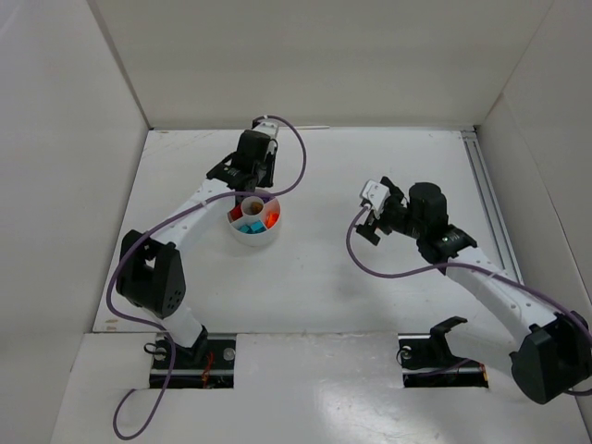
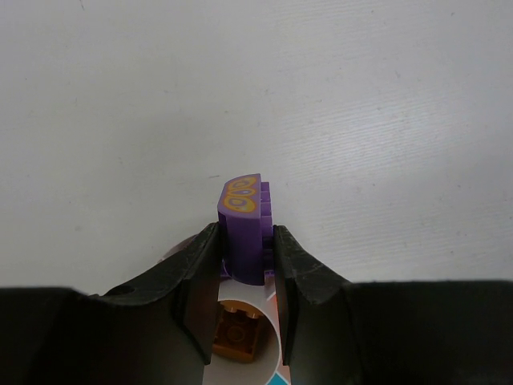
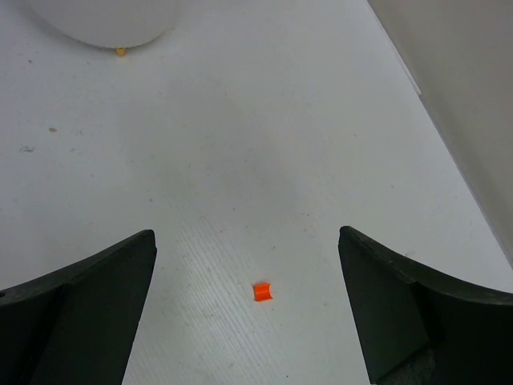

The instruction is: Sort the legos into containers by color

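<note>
The round white dish (image 1: 242,239) sits left of centre and holds teal bricks (image 1: 250,228), an orange-red brick (image 1: 271,219) and a brown brick (image 1: 251,203) in its hub. My left gripper (image 1: 250,183) hovers over the dish's far side. In the left wrist view it (image 2: 244,245) is shut on a purple brick (image 2: 240,210) with yellow swirls on top, above the brown brick (image 2: 238,333). My right gripper (image 1: 372,218) is open and empty. In the right wrist view it (image 3: 247,241) hangs above a tiny orange piece (image 3: 262,291) lying on the table.
White walls enclose the table on the left, back and right. A metal rail (image 1: 486,199) runs along the right side. The dish's outer wall (image 3: 104,20) shows at the top left of the right wrist view, with a tiny yellowish speck (image 3: 120,51) at its foot.
</note>
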Robot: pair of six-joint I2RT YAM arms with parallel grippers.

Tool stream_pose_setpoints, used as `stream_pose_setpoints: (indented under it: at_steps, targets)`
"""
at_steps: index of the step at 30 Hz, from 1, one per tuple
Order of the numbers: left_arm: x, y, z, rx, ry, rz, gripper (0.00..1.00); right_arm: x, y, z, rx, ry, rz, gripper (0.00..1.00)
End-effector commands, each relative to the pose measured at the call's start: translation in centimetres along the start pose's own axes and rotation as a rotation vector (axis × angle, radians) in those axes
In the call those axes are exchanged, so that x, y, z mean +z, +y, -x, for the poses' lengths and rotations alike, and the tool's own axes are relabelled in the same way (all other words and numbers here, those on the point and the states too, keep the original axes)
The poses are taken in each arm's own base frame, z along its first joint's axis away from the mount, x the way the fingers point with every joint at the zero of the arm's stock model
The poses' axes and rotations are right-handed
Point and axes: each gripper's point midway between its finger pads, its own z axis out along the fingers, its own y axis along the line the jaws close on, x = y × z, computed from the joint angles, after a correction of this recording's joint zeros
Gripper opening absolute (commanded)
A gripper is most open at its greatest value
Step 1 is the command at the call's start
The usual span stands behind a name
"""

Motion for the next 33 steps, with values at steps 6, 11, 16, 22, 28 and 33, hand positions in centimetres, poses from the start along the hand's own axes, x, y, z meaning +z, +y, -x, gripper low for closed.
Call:
stream_pose_setpoints:
  at_steps: [6,11,16,22,28,33]
  targets:
    - [-1.6,-0.3,1.0,-0.026,0.002,-0.017,0.00,0.8,0.6,0.0,0.002,-0.018,0.058,1.00]
    - [-1.6,-0.2,-0.3,-0.047,0.031,-0.012,0.00,0.9,0.7,-0.3,0.010,-0.017,0.070,1.00]
    - [-2.7,-0.1,0.0,-0.069,0.017,-0.014,0.00,0.9,0.8,-0.5,0.005,-0.011,0.075,1.00]
    - [-3.6,0.1,-0.9,-0.113,0.043,-0.005,0.00,0.9,1.0,-0.4,0.005,-0.016,0.083,1.00]
    - [-3.8,0.1,-1.2,-0.140,0.052,-0.003,0.00,0.9,1.0,-0.4,0.005,-0.016,0.083,1.00]
    - [-3.6,0.1,-1.7,-0.136,0.069,0.001,0.00,0.9,1.0,-0.4,0.005,-0.016,0.083,1.00]
